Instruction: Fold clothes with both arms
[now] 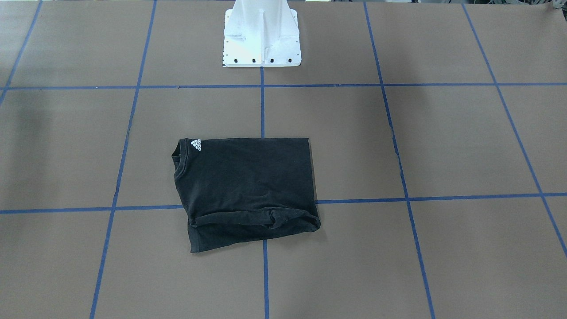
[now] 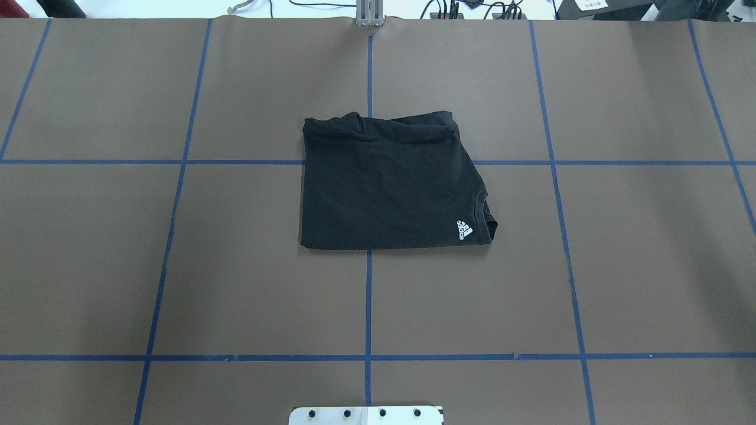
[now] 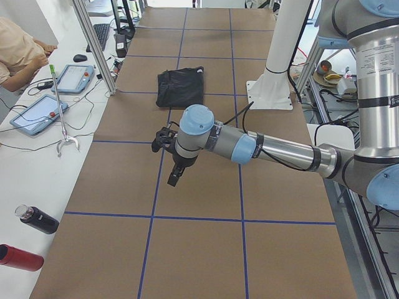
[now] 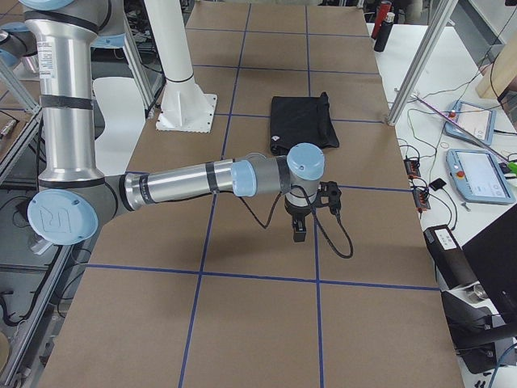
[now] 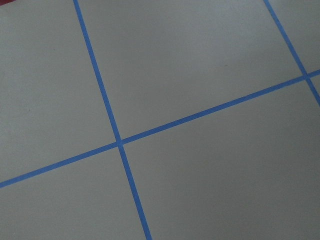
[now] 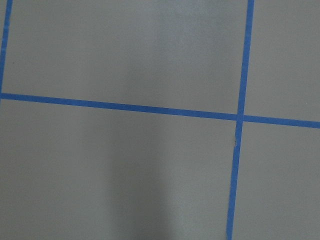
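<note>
The clothes are one black T-shirt (image 1: pixel 246 186), folded into a rough rectangle in the middle of the brown table (image 2: pixel 236 283). A small white logo (image 2: pixel 465 230) shows near its collar. The T-shirt (image 3: pixel 179 87) lies far from both arms. In the exterior left view my left gripper (image 3: pixel 174 177) hangs over bare table, well short of the shirt; I cannot tell if it is open or shut. In the exterior right view my right gripper (image 4: pixel 299 230) hangs over bare table near the T-shirt (image 4: pixel 301 121); its state cannot be told either. Both wrist views show only table and blue tape.
The white pedestal base (image 1: pixel 261 35) stands at the robot's edge of the table. Blue tape lines (image 2: pixel 368 307) grid the surface. Beside the table are tablets (image 3: pixel 37 115), two bottles (image 3: pixel 37 219), cables and a seated person (image 3: pixel 15 50).
</note>
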